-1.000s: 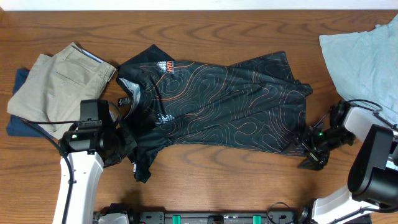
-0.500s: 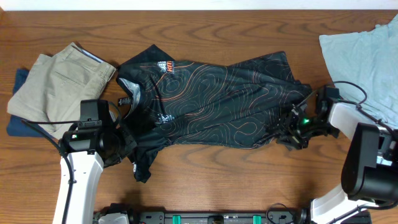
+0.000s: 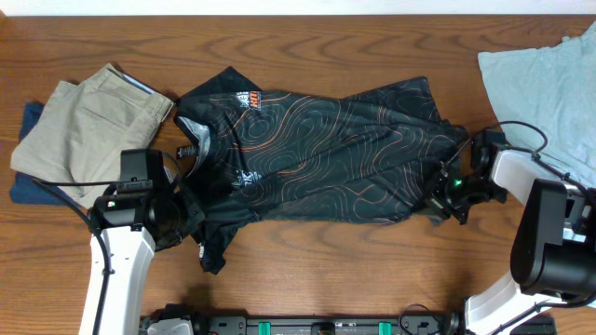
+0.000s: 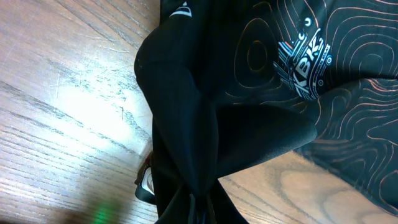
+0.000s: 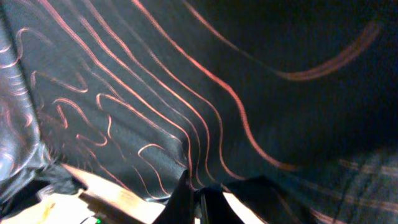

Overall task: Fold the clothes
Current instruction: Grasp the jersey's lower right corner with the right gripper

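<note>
Black short-sleeved sports jersey with orange contour lines [image 3: 326, 154] lies spread out mid-counter, no fold made yet. Left hand [image 3: 186, 216] pinches fabric at the sleeve end, right hand [image 3: 445, 189] clamps the hem end. All the folding lies ahead.

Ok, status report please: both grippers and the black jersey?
Left gripper shut on jersey. Right gripper shut on its hem. Spread out, not yet folded. Nothing lies on it.

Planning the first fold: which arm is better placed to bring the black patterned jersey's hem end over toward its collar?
Right, probably. The right claw is shut on the hem corner of the black contour-patterned jersey. The left claw pinches bunched fabric at the collar end, away from the hem.
</note>
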`<state>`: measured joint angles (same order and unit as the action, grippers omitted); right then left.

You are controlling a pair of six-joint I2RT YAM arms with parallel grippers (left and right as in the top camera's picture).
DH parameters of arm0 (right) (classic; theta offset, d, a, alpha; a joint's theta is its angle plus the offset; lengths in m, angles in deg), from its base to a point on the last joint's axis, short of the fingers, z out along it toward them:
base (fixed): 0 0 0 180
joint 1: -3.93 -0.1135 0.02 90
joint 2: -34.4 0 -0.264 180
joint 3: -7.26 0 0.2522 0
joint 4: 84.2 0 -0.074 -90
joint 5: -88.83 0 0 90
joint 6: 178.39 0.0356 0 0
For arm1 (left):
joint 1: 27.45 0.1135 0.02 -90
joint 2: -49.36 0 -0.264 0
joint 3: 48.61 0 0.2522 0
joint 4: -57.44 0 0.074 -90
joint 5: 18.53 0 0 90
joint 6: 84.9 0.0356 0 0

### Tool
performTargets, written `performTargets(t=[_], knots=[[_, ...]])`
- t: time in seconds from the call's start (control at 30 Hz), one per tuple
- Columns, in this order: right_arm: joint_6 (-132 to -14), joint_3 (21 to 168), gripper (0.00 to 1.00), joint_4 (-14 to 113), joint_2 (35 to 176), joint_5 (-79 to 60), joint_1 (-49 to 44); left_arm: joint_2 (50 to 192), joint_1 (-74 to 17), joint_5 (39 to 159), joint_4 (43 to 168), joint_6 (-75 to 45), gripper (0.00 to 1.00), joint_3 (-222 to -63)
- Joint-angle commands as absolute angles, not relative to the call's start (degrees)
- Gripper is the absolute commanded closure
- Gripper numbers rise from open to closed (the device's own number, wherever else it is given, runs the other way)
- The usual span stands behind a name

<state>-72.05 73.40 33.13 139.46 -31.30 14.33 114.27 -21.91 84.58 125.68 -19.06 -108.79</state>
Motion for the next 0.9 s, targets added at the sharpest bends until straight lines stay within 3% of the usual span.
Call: performTargets(t=[0.0,0.13,0.2,0.27,0.43,0.6,0.67,0.87], knots=[[-72.2,74.8,0.99,31.5,142.4,-12.7,15.5,114.5,-21.6,83.9,126.0,-19.1,0.94,-108.6],[-72.2,78.1,0.94,28.4,142.4,-9.5,15.8,114.5,-21.6,83.9,126.0,-19.1,0.94,-108.6],[-73.2,78.5,0.62,27.7,142.4,-9.5,15.8,114.5,-21.6,83.9,126.0,-19.1,0.94,-108.6],[-73.6,78.4,0.54,26.5,142.4,-7.5,15.8,114.5,-21.6,83.9,126.0,-19.1,0.94,-108.6],[-65.6,78.4,0.48,22.6,142.4,5.4,16.7,114.5,-21.6,83.9,126.0,-19.1,0.94,-108.6],[-65.5,78.4,0.46,22.8,142.4,3.4,17.0,114.5,-21.6,83.9,126.0,-19.0,0.94,-108.6],[-65.7,78.4,0.39,23.2,142.4,1.6,17.0,114.5,-21.6,83.9,126.0,-18.9,0.94,-108.6],[-67.2,78.2,0.41,25.1,142.4,0.1,17.0,114.5,-21.6,83.9,126.0,-18.9,0.94,-108.6]])
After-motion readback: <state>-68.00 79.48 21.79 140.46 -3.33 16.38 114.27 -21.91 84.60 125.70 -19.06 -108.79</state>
